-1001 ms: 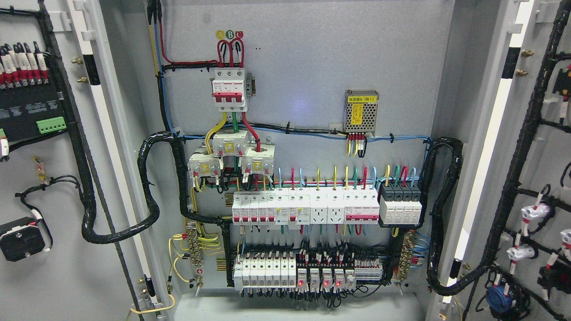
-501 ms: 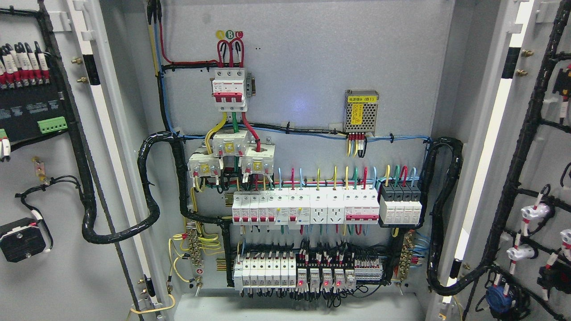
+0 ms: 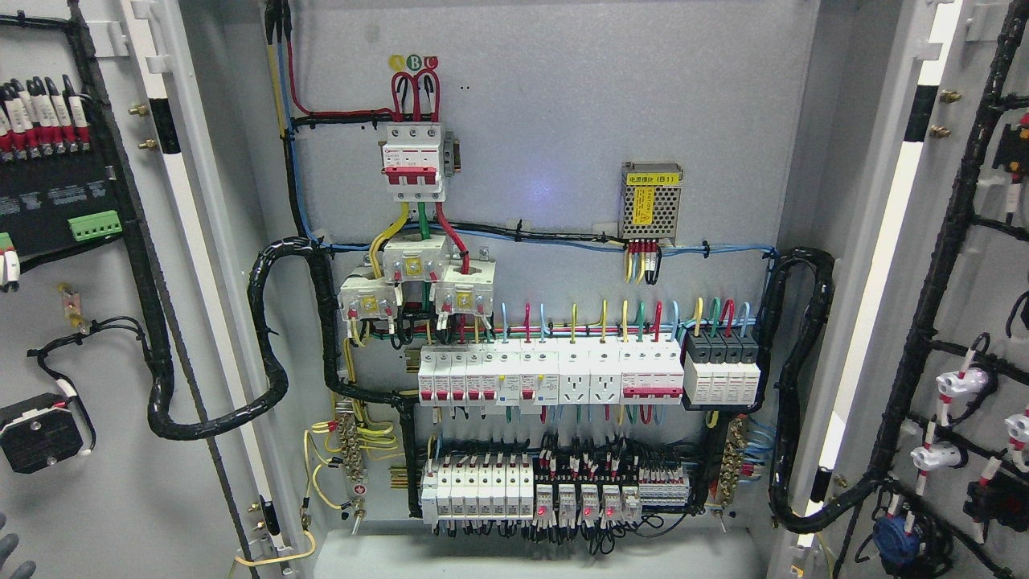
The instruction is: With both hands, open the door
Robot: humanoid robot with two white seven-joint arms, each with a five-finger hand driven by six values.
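At the lower left corner, grey fingertips (image 3: 12, 555) of the left robot hand peek in, grip unreadable, beside the wide-swung grey metal left door (image 3: 96, 482) — opening looks nearly finished.

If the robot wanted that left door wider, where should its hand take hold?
Probably low on the left door, coming from the lower left: the panel is bare there, while black cables crowd it higher up. Its free edge is out of view.
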